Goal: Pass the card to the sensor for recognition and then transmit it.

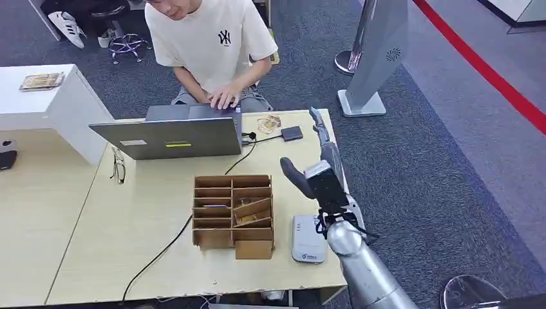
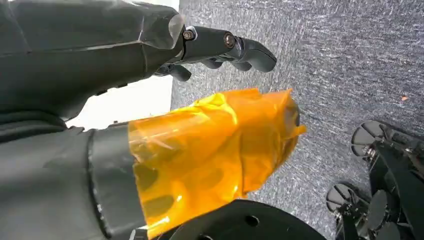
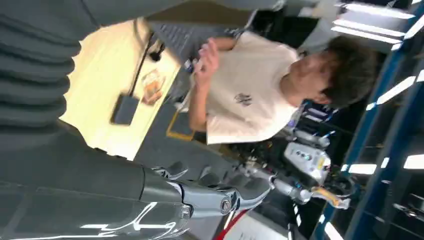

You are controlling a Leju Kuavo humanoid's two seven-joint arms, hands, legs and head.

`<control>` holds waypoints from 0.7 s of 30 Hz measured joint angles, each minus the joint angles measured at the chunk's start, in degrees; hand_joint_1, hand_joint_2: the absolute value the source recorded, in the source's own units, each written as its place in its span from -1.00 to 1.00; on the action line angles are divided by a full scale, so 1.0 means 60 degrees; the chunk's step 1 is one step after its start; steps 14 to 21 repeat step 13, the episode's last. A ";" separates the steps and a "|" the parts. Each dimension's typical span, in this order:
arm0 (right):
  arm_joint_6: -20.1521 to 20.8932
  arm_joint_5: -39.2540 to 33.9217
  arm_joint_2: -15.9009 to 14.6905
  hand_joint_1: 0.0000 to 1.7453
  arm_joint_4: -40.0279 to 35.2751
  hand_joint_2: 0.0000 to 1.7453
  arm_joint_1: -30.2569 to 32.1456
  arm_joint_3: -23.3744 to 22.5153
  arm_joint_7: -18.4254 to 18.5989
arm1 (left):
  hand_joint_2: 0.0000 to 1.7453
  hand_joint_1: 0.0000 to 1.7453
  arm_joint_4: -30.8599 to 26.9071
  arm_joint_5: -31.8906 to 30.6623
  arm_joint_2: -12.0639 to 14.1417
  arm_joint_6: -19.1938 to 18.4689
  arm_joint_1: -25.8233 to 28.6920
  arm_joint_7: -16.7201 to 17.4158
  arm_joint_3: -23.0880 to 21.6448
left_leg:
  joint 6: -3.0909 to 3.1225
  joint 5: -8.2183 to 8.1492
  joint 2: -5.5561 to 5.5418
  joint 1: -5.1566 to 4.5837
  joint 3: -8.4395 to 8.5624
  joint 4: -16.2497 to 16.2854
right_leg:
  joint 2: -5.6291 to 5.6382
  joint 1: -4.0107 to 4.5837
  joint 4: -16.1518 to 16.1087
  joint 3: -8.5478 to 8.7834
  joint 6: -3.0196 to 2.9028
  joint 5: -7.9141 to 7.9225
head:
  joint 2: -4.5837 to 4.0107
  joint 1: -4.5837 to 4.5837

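Cardboard organiser [image 1: 233, 215] sits mid-table, cards [image 1: 252, 214] slotted in its right compartments; white sensor [image 1: 307, 239] lies just right of it. Right hand [image 1: 317, 168] is raised above the table's right edge, fingers spread, holding nothing. Left hand [image 2: 220, 47] hangs over carpet, fingers loosely curled, empty. Person's shirt [image 1: 212, 40] reads "NY".

**Hidden, cropped and unclear**

The person [image 1: 212, 45] at the far side of the table is cut off by the head view's top edge, and the laptop [image 1: 170, 135] lid hides its keyboard. The cards in the cardboard organizer [image 1: 233, 215] are too small to read. The right hand [image 1: 315, 170] is raised, covering part of the table's right edge. In the left wrist view, orange film [image 2: 215, 155] masks the left hand's [image 2: 150, 100] thumb.
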 joint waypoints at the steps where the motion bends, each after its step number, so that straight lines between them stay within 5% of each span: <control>1: 0.0228 -0.0368 0.0000 -1.00 -0.0294 -1.00 0.0282 0.0062 -0.0191 | -1.00 -1.00 0.0000 0.0048 -0.0018 0.0055 0.0001 -0.0018 0.0000 | 0.0000 0.0000 0.0001 0.0000 -0.0002 0.0000 | 0.0001 0.0000 0.0000 -0.0001 0.0000 0.0000 | 0.0000 0.0000; 10: 0.3000 -0.4232 -0.0175 -1.00 -0.2122 -1.00 0.2312 0.0459 -0.0981 | -1.00 -1.00 0.0306 0.0839 -0.0157 0.0824 -0.0073 -0.0193 0.0004 | 0.0005 -0.0011 0.0012 0.0000 -0.0006 0.0000 | 0.0010 0.0000 -0.0003 -0.0008 0.0003 -0.0005 | 0.0000 -0.0004; 21: 0.3430 -0.4607 -0.0251 -1.00 -0.2187 -1.00 0.2632 0.0452 -0.0988 | -1.00 -1.00 0.0485 0.1061 -0.0164 0.1046 -0.0115 -0.0200 0.0004 | 0.0007 -0.0012 0.0013 -0.0001 -0.0005 0.0000 | 0.0011 -0.0001 -0.0004 -0.0007 0.0003 -0.0004 | 0.0000 -0.0004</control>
